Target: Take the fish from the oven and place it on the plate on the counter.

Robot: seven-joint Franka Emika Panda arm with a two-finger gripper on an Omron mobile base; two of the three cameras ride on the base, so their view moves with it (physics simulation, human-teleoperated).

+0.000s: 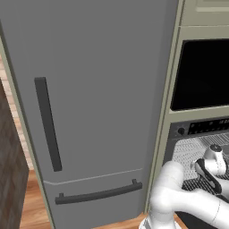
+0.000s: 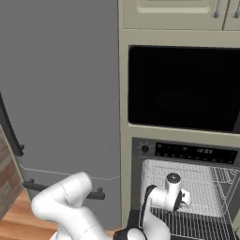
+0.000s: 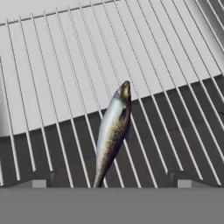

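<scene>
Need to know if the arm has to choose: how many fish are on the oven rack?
1. A single fish lies on the wire rack in the oven, between the open tool's tips in the hand view. Rack parts outside that view could hide more.

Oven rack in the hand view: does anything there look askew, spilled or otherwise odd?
Nothing looks spilled or damaged. The fish lies on the wire rack of the oven, slanted across the bars rather than along them. It sits between the fingertips of the open hand.

Silver-grey speckled fish (image 3: 113, 131); pale grey oven (image 2: 187, 187); grey fridge (image 1: 89, 89).
</scene>
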